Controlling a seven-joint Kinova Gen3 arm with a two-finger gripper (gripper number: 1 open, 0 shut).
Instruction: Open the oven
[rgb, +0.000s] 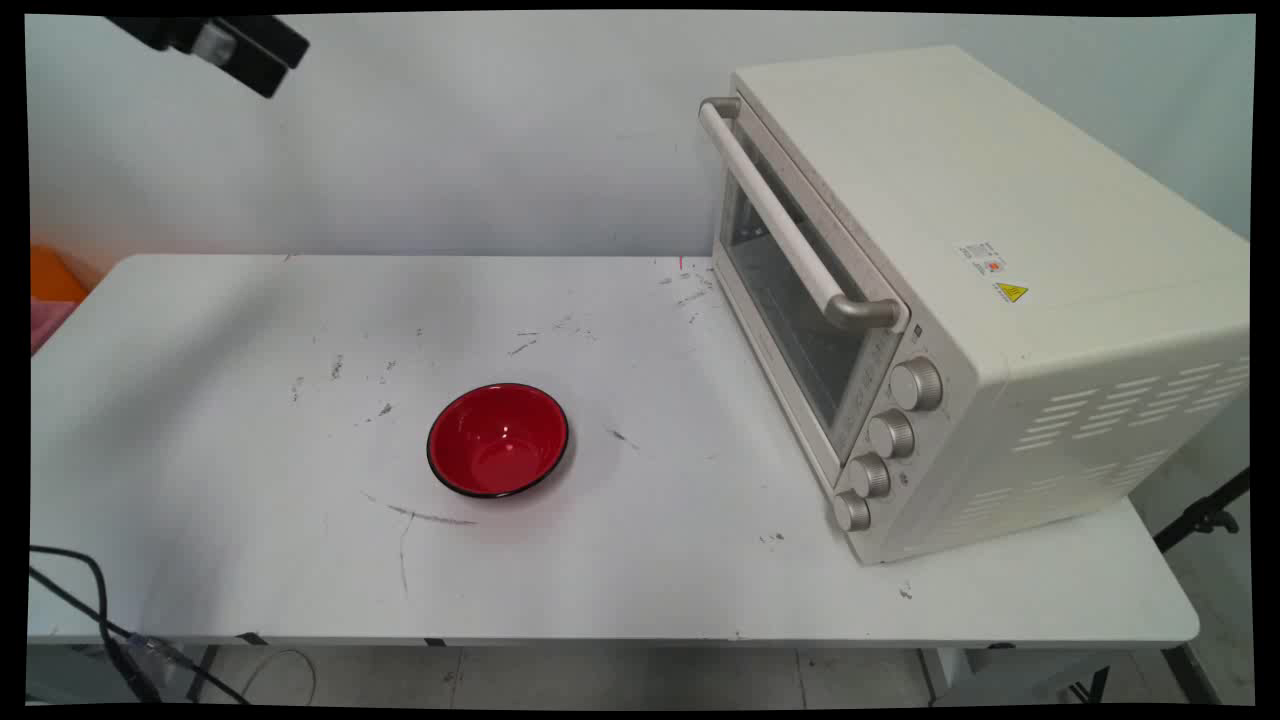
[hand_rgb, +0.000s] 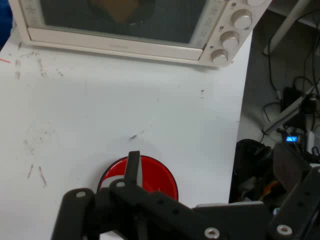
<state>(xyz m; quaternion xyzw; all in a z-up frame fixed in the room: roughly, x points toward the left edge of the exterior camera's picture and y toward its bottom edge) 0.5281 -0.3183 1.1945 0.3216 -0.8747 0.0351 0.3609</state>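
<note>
Gripper (hand_rgb: 210, 190) high, jaws spread wide and empty.
Bowl (rgb: 498, 440) sits upright far below the jaws; shut oven (rgb: 950, 300) stands beyond it on the table (rgb: 250, 560).

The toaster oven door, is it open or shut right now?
Shut. The toaster oven door sits flush against its front, the handle up near the top edge.

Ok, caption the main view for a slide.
Red bowl on white table, closed toaster oven at right, pincer raised high.
</note>
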